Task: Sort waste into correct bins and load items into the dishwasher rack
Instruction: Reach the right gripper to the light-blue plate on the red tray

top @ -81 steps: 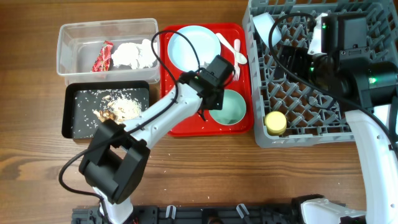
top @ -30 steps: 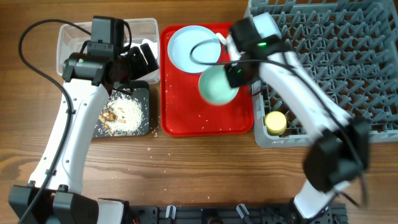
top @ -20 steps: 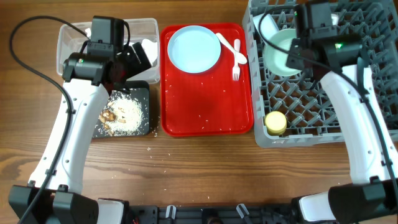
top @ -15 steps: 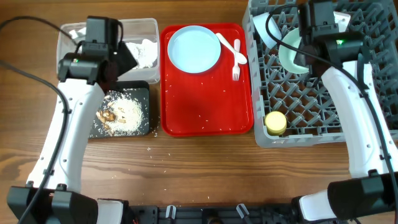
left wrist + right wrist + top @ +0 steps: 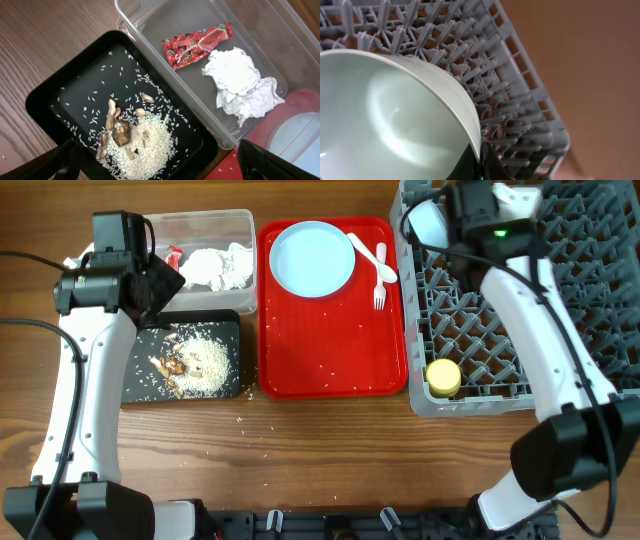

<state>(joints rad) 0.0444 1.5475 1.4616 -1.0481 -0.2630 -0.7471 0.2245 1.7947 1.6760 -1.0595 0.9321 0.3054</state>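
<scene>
My right gripper [image 5: 479,164] is shut on the rim of a pale green bowl [image 5: 395,115], held tilted over the pegs of the grey dishwasher rack [image 5: 520,100]. From above, that gripper [image 5: 462,225] is at the rack's [image 5: 500,330] far left corner, beside a pale bowl [image 5: 425,222]. My left gripper [image 5: 162,167] is open and empty above the black tray [image 5: 55,95] of rice scraps [image 5: 145,145]. The clear tub [image 5: 280,30] holds the red wrapper [image 5: 197,44] and the napkin [image 5: 240,85]. The plate [image 5: 312,258], spoon [image 5: 365,252] and fork [image 5: 380,290] lie on the red tray.
A yellow cup [image 5: 442,377] stands in the rack's near left corner. The red tray [image 5: 330,350] has scattered rice grains, and a few lie on the wooden table [image 5: 300,470] in front of it. The left arm [image 5: 80,380] runs along the table's left side.
The right arm carried the pale green bowl from the red tray into the rack and on to its far left corner. The left gripper drew back leftward from over the red tray.
</scene>
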